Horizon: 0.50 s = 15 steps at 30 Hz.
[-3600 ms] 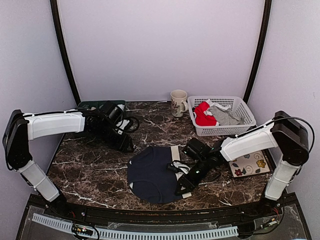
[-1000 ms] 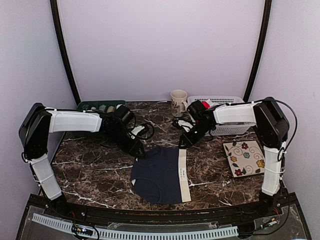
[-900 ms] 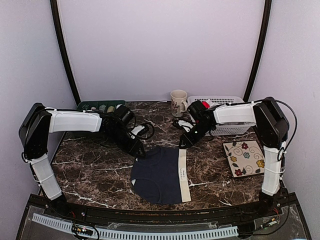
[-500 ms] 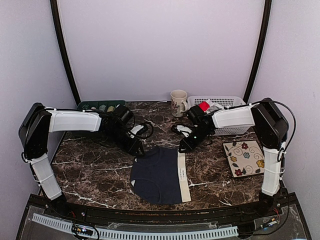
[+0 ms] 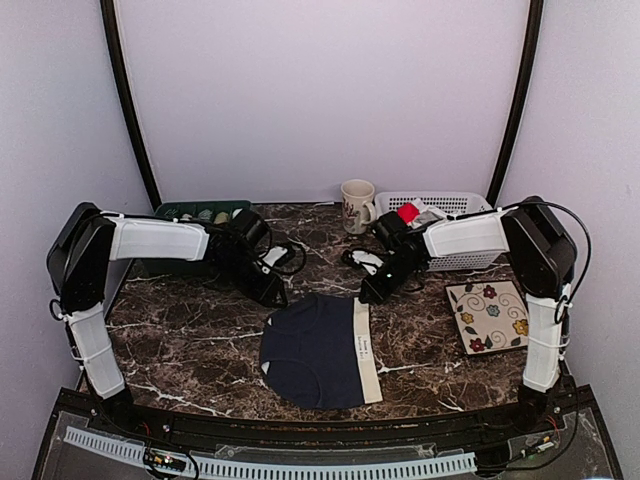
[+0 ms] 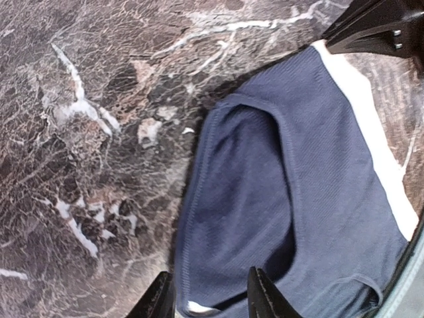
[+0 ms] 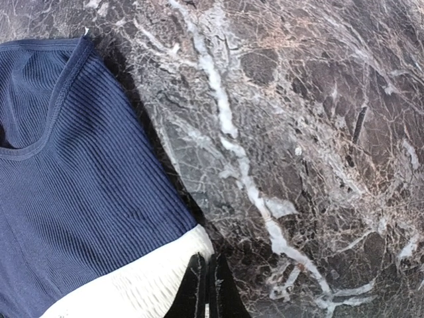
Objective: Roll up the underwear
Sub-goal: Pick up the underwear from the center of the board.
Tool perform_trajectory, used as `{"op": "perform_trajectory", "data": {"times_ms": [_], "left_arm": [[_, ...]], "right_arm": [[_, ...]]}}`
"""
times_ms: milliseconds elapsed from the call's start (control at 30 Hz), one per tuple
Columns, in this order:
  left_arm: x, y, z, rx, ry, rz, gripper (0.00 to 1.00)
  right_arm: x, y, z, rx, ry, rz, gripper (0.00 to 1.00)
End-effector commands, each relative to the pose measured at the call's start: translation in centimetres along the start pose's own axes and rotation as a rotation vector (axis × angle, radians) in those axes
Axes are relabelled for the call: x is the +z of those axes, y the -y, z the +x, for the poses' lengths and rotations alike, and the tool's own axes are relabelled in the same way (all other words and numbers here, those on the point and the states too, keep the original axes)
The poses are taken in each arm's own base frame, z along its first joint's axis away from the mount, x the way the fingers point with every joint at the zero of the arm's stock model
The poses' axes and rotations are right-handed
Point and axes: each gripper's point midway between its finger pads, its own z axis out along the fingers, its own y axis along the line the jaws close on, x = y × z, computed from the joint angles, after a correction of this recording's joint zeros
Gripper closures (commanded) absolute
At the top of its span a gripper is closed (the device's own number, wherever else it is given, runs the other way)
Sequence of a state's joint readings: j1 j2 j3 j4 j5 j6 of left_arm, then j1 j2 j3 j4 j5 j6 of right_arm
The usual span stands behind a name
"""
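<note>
Behind underwear (image 5: 315, 350): mug (image 5: 355, 205), basket (image 5: 462, 262).

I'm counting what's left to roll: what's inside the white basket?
A red garment shows in the basket, with pale cloth beside it; the right arm covers the rest.

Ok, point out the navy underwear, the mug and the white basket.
navy underwear (image 5: 312, 350), top view, middle of the cloth
mug (image 5: 356, 206), top view, its body
white basket (image 5: 455, 200), top view, far rim
</note>
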<state>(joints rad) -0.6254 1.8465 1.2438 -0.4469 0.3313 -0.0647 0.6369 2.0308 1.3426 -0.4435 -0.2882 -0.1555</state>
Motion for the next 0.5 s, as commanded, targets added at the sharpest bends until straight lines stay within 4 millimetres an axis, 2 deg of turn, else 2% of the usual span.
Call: {"op": "perform_trajectory", "data": {"times_ms": [0, 167, 467], "left_arm": [[0.6, -1.1, -1.1, 0.082, 0.029, -0.071, 0.60], [2.5, -1.6, -0.9, 0.136, -0.008, -0.129, 0.60], [5.0, -0.6, 0.0, 0.278, -0.080, -0.190, 0.59]], "right_arm": [[-0.4, -0.4, 0.9, 0.037, -0.045, -0.003, 1.00], [-1.1, -0.2, 0.4, 0.042, -0.023, -0.002, 1.00], [-1.7, 0.7, 0.1, 0.066, -0.003, 0.010, 1.00]]}}
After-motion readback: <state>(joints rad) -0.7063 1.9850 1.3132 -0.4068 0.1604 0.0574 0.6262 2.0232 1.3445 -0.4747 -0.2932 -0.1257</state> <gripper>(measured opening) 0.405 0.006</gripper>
